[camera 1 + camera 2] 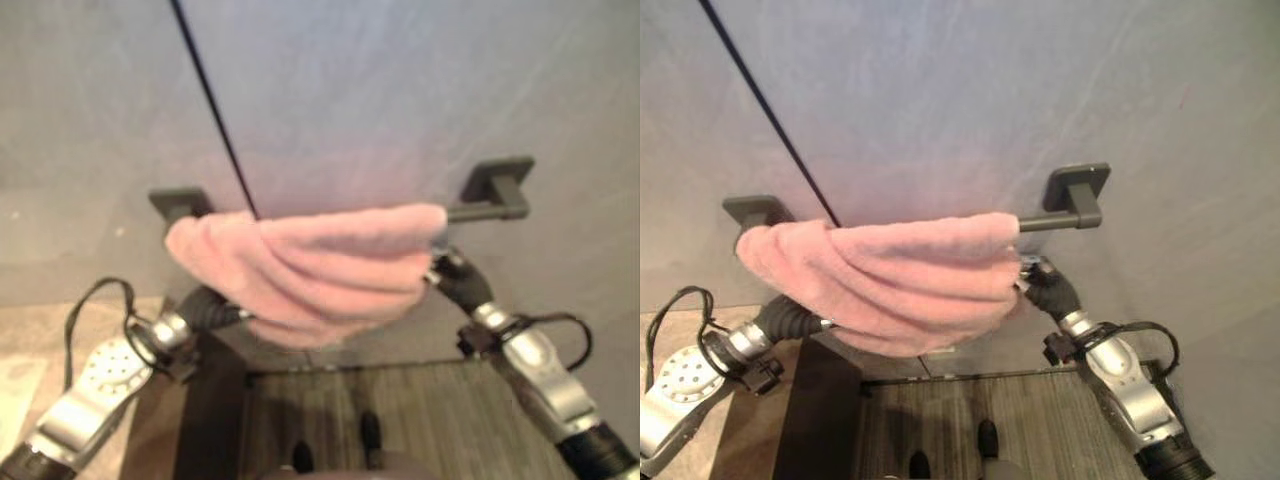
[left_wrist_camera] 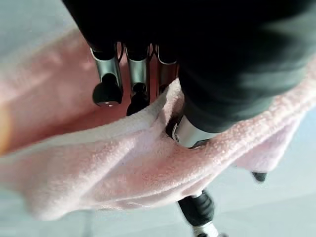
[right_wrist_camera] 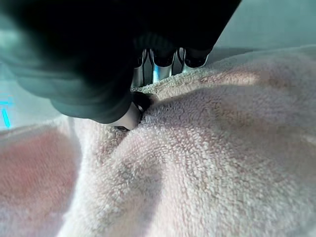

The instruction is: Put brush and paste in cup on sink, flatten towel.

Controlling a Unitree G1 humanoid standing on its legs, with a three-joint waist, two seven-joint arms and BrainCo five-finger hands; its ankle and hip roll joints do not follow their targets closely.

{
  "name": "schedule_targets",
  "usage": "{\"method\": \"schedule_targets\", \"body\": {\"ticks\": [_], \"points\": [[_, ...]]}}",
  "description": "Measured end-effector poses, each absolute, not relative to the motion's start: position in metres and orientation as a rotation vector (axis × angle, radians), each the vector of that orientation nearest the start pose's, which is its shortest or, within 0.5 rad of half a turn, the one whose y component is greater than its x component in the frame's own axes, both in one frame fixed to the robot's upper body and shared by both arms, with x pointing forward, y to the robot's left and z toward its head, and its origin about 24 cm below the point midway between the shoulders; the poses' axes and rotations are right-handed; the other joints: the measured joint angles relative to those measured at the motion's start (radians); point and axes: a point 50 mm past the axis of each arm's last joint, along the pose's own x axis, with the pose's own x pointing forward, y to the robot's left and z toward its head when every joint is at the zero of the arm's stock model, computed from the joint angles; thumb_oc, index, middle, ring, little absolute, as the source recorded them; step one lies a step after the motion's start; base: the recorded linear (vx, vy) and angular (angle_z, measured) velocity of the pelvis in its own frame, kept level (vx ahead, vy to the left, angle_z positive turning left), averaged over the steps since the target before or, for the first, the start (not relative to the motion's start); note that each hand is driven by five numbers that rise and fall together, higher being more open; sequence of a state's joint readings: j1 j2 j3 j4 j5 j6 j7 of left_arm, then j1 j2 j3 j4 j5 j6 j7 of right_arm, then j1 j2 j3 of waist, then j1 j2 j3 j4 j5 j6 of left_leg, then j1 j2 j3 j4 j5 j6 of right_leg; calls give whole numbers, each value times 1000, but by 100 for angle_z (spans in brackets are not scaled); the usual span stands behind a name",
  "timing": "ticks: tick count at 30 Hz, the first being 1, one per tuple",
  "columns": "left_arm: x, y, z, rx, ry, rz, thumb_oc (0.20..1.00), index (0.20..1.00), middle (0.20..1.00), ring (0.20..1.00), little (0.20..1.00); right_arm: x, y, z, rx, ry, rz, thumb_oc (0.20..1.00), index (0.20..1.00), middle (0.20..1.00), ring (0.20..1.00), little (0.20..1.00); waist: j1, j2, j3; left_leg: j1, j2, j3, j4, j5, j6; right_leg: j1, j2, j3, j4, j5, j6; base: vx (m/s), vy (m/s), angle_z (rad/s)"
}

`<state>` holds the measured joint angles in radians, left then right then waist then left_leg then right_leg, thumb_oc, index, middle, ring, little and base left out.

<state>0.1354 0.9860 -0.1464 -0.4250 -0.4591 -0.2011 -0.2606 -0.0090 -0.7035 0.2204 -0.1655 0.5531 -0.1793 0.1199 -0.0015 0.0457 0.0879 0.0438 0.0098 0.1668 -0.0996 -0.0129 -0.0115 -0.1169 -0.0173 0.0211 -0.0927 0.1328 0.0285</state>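
Dark wall-mounted towel bar [image 1: 1060, 221]; bunched pink towel [image 1: 890, 275] draped directly over it

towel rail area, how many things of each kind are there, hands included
pink towel: 1
dark towel bar: 1
robot hands: 2, left hand and right hand, both at the towel
total: 4

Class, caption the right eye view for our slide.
Both robot hands at a bunched pink towel draped over a dark wall rail.

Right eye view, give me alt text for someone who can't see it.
A bunched pink towel hangs over a dark wall-mounted towel bar, with the robot's left hand and right hand at its two lower ends. Wood-look floor lies below.
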Motion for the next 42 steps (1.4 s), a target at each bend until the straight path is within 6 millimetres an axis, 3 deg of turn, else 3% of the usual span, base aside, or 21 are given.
{"method": "schedule_targets", "body": {"ticks": [7, 11, 13, 18, 21, 24, 33, 38, 40, 41, 42], "points": [[208, 201, 153, 470, -285, -662, 200, 200, 200, 200, 200, 240, -198, 104, -112, -190, 404, 200, 200, 200, 200, 200, -4, 7, 0, 10, 2, -9, -1, -1, 0, 14, 0, -4, 0, -9, 4, 11, -37, 3], [205, 204, 147, 469, -253, -657, 200, 200, 200, 200, 200, 239, -199, 104, -119, -189, 412, 222, 222, 222, 222, 222, -4, 9, -1, 10, 3, -10, 0, 0, 0, 14, 1, -5, 0, -10, 3, 0, 0, 0], [205, 204, 146, 464, -252, -656, 200, 200, 200, 200, 200, 239, -198, 104, -118, -190, 414, 272, 272, 272, 272, 272, -4, 10, -1, 10, 2, -10, 0, 0, 0, 14, 1, -4, 0, -9, 3, 0, 0, 0], [204, 211, 139, 503, -203, -639, 200, 200, 200, 200, 200, 239, -199, 103, -144, -186, 415, 253, 253, 253, 253, 253, -2, 13, 0, 10, 2, -10, 0, -1, 0, 14, 0, -5, 0, -6, -2, 0, 0, 0], [200, 222, 139, 642, -171, -611, 200, 200, 200, 200, 200, 237, -198, 103, -164, -187, 429, 244, 244, 244, 244, 244, -1, 16, 1, 10, 2, -10, 0, -2, -1, 14, 1, -5, 0, -7, -2, 22, -4, 0], [199, 229, 131, 578, -168, -530, 200, 200, 200, 200, 200, 233, -208, 92, -160, -135, 384, 263, 263, 263, 263, 263, -3, 19, -1, 11, 2, -13, 0, -2, -1, 16, 1, -6, 0, -7, -2, 22, 2, 4], [197, 227, 134, 651, -143, -583, 200, 200, 200, 200, 200, 235, -204, 100, -147, -159, 418, 304, 304, 304, 304, 304, -3, 19, 0, 10, 2, -11, -1, -2, -1, 14, 1, -6, 0, -11, 3, 17, -1, -1], [197, 229, 129, 711, -112, -602, 200, 200, 200, 200, 200, 236, -205, 98, -155, -146, 416, 379, 379, 379, 379, 379, -5, 20, 0, 9, 2, -10, 0, -2, -1, 13, 1, -5, 0, -10, 0, 0, 0, 0], [198, 232, 126, 707, -99, -593, 200, 200, 200, 200, 200, 236, -204, 97, -152, -142, 416, 545, 545, 545, 545, 545, -7, 21, 0, 10, 2, -10, 0, -2, -1, 14, 1, -5, 0, -8, -2, 0, 0, 0], [200, 234, 124, 715, -85, -589, 401, 401, 401, 401, 401, 236, -204, 97, -152, -138, 416, 1000, 1000, 1000, 1000, 1000, -7, 21, 0, 10, 2, -10, 0, -2, -1, 14, 1, -5, 0, -8, -2, 0, 0, 0], [201, 234, 122, 733, -79, -588, 1000, 1000, 1000, 1000, 1000, 236, -204, 97, -152, -136, 416, 1000, 1000, 1000, 1000, 1000, -6, 22, -1, 10, 3, -10, 0, -2, -1, 14, 1, -5, 0, -8, -2, 0, 0, 0]]}}
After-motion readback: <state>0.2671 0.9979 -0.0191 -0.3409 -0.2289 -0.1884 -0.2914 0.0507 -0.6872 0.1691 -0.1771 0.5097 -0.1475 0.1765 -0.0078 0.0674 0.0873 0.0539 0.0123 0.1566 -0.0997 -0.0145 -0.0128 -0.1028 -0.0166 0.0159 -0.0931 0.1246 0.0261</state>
